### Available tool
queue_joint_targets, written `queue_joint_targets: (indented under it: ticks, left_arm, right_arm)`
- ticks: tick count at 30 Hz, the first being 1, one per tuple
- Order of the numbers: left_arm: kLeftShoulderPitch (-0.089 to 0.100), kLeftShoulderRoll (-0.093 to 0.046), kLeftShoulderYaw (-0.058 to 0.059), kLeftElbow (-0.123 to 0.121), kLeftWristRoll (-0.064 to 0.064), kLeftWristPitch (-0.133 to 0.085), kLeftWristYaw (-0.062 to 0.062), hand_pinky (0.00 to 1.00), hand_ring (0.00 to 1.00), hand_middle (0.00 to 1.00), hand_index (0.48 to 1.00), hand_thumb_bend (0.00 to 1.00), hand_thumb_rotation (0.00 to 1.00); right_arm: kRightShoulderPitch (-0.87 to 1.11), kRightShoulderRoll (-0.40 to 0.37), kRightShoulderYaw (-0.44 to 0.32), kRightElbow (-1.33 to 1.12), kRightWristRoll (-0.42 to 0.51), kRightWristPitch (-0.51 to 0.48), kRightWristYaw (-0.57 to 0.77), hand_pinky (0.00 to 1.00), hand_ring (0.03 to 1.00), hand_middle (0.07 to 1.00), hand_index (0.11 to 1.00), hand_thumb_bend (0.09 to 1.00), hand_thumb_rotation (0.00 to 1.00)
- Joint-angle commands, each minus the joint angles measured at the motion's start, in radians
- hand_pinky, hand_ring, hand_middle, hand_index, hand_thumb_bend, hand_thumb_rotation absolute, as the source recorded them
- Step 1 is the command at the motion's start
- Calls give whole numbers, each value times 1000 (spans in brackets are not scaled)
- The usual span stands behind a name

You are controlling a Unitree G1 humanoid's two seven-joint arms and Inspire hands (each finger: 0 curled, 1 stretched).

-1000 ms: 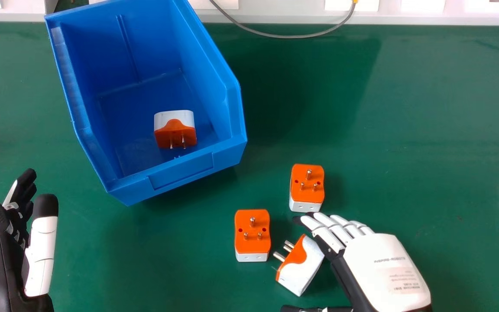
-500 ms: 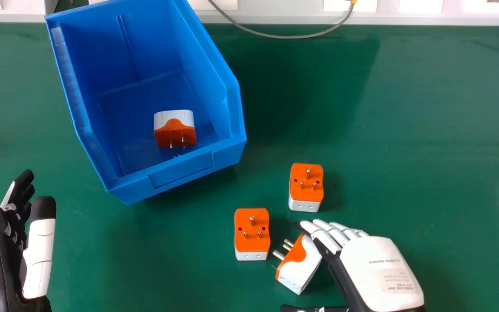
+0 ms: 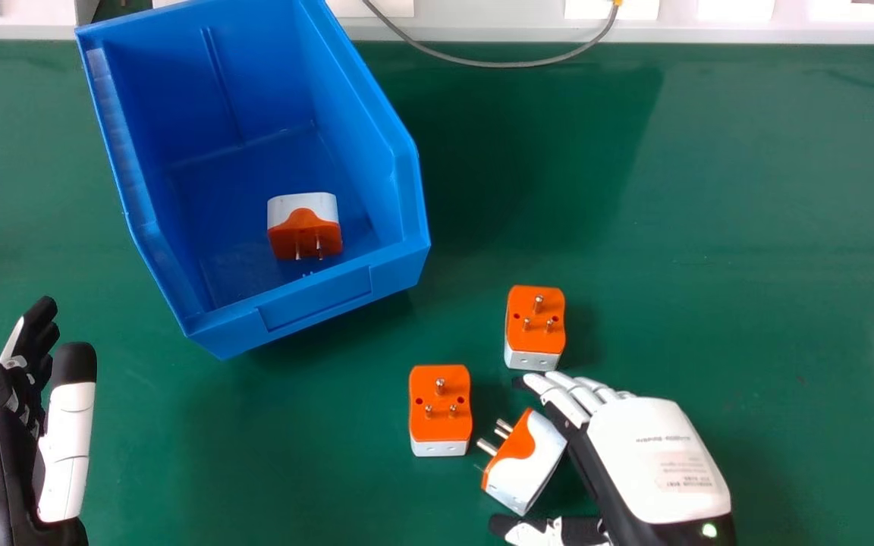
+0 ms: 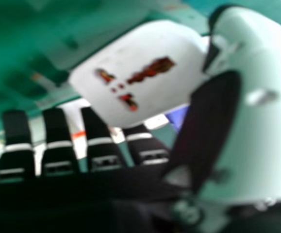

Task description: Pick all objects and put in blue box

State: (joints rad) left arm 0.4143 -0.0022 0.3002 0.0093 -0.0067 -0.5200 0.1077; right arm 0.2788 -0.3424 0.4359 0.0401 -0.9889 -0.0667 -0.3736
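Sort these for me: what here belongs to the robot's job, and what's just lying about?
For the job:
- blue box
- plug adapter inside it
- three adapters on the green table
- right hand, beside one adapter

Just lying about:
- grey cable at the table's far edge

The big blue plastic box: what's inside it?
An orange and white plastic plug adapter lies in the box. It covers what's beneath it, so I can't see there.
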Motion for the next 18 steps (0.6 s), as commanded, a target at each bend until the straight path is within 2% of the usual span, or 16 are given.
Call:
queue_joint_targets:
  ticks: [1, 10, 14, 15, 18]
  left_arm:
    - [7, 10, 6, -26, 1, -6, 0, 935, 903, 892, 907, 943, 868]
    - [12, 8, 4, -35, 2, -2, 1, 935, 901, 892, 907, 941, 870]
    - [12, 8, 4, -39, 0, 0, 0, 930, 897, 891, 907, 949, 871]
    - [11, 9, 4, -38, 0, 1, 0, 929, 896, 890, 906, 949, 870]
    - [9, 10, 4, -39, -1, 4, 0, 928, 896, 890, 906, 949, 870]
  right_arm:
    - [-12, 4, 4, 7, 4, 14, 12, 786, 829, 851, 847, 450, 449]
    - [-38, 4, 19, 24, -6, 50, 20, 778, 815, 836, 837, 451, 433]
    - [-57, 3, 29, 54, -16, 59, 7, 656, 708, 750, 792, 455, 327]
    - [-62, 3, 31, 61, -16, 61, 6, 558, 615, 672, 748, 457, 251]
    - [-73, 5, 36, 74, -15, 69, 6, 536, 593, 654, 738, 458, 233]
